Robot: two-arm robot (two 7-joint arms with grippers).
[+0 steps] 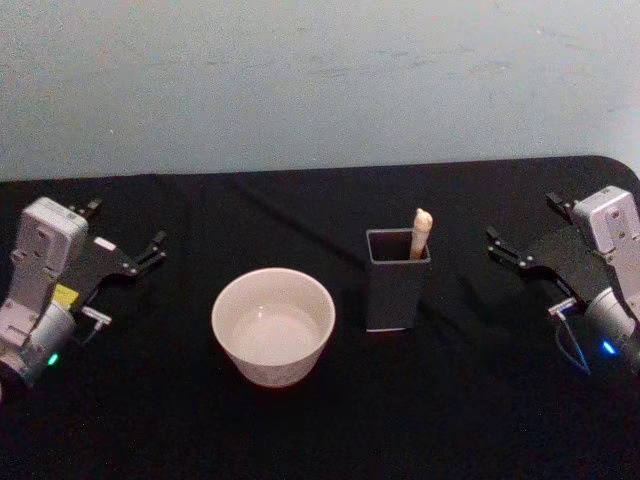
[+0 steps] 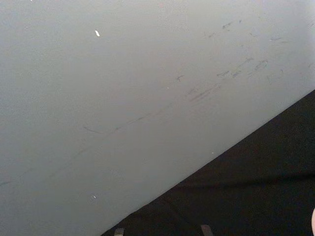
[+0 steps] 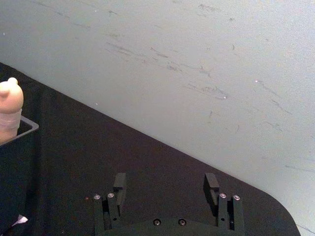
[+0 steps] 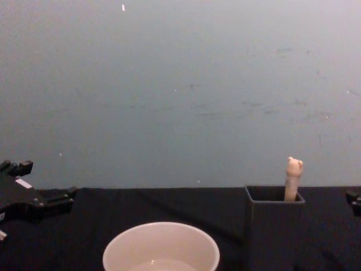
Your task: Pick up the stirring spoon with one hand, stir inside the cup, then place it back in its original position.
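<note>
Cream bear-knobbed stirring spoon (image 1: 421, 232) handle-up inside dark grey square holder (image 1: 397, 295) (left gripper (image 1: 126, 226), right gripper (image 1: 523, 221): fingers apart, frame edges)

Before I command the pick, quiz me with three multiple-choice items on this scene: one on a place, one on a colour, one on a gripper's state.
1. Where is the stirring spoon?
A. Lying in the cup
B. Standing in the dark grey holder
C. Held in a gripper

2. What colour is the cup?
A. Cream-white
B. Red
C. Dark grey

3. How is the right gripper?
A. Shut on the spoon
B. Open, with nothing in it
C. Shut on the cup's rim

Answers:
1 B: the bear-topped handle sticks up out of the holder, which stands to the right of the cup.
2 A: its wall and inside are pale cream against the black table.
3 B: the right wrist view shows its fingers well apart with only table between them.

The left gripper sits open at the table's left side.
</note>
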